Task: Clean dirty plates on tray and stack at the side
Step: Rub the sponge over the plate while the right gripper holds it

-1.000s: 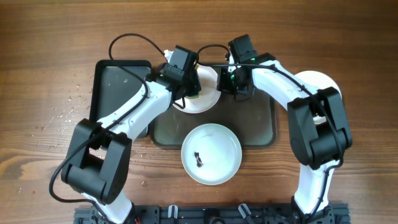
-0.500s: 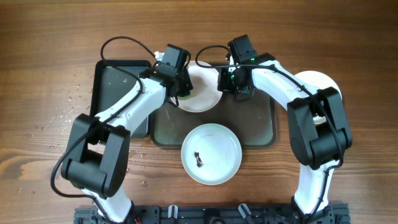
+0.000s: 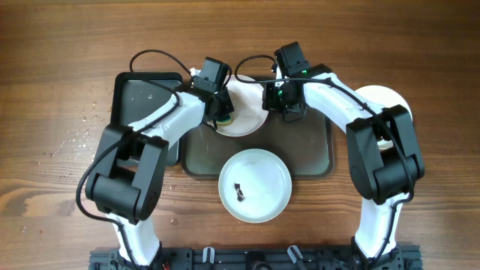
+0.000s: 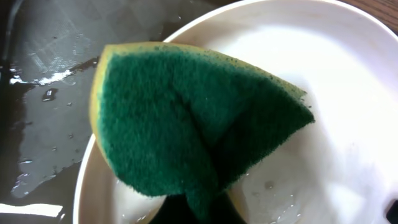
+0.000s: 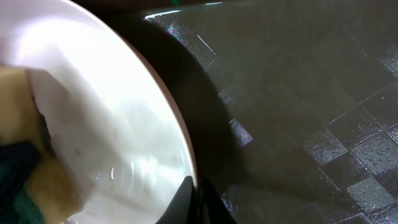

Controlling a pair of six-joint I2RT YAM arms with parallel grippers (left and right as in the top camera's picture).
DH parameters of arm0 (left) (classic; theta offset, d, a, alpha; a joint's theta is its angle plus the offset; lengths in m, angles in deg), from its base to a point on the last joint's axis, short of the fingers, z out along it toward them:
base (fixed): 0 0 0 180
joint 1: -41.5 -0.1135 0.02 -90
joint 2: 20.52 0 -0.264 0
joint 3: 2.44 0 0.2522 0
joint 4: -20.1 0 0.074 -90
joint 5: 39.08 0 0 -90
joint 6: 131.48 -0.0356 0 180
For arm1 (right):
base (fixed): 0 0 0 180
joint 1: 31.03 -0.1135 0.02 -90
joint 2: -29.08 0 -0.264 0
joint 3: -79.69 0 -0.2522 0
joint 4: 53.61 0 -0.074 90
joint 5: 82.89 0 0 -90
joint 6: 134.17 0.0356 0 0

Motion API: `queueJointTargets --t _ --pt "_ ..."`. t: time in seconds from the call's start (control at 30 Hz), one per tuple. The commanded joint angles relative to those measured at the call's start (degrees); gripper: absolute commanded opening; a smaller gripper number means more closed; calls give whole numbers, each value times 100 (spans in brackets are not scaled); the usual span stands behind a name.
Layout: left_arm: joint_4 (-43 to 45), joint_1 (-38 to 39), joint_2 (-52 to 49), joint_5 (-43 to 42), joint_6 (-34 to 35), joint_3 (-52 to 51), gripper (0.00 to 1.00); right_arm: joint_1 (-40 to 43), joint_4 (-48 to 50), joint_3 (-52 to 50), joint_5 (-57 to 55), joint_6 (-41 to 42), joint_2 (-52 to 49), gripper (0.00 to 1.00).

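Wooden table [image 3: 60, 60], tray [image 3: 315, 154] centre, plate [image 3: 246, 121] at its back edge. On its right rim the right gripper [image 5: 196, 200] is pinched. The left gripper [image 3: 222, 114], fingers mostly hidden, apparently clamps the sponge [image 4: 186, 130] on the plate's left half. Bare plate lies rightward of the sponge.

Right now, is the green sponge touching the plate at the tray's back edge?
Touching. The right wrist view shows the sponge pressed against the plate's wet inner surface, with no gap.

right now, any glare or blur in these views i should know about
Overhead: evenly lit, sharp, no strong glare. Left wrist: sponge in focus, bright glints on the wet tray. Right wrist: plate washed out by light and soft; checkered reflections on the tray.
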Motion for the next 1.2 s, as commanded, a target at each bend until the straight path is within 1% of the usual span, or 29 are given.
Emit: queueJointTargets --t 0.0,0.4,0.47,0.5,0.67,0.8,0.83,1.0,1.07,1.17 --pt "111 20 -470 -931 50 15 4 0 -2 -48 -245 -151 -116 4" --pt "861 13 -525 -2616 48 15 4 -142 116 -48 -247 -227 -116 4" --pt "927 -7 -472 -2750 -118 44 4 -142 114 -48 -247 -227 -116 4" --pt "925 -72 -186 -2706 -254 125 4 -142 114 -48 -247 -232 -116 4" --pt "1005 -256 520 -2677 -251 146 4 -142 114 -48 -247 -234 -116 4" --pt "881 -326 953 -2240 -254 144 4 -142 114 -48 -247 -234 -116 4" --pt "710 -323 994 -1851 -251 144 4 -142 114 -48 -247 -232 -116 4" --pt "37 -319 826 -767 -251 142 4 -142 114 -48 -247 -234 -116 4" --pt "-61 -319 693 -595 -254 140 4 -142 116 -48 -247 -232 -116 4" --pt "-83 -313 461 -599 -251 133 4 -142 116 -48 -247 -232 -116 4"
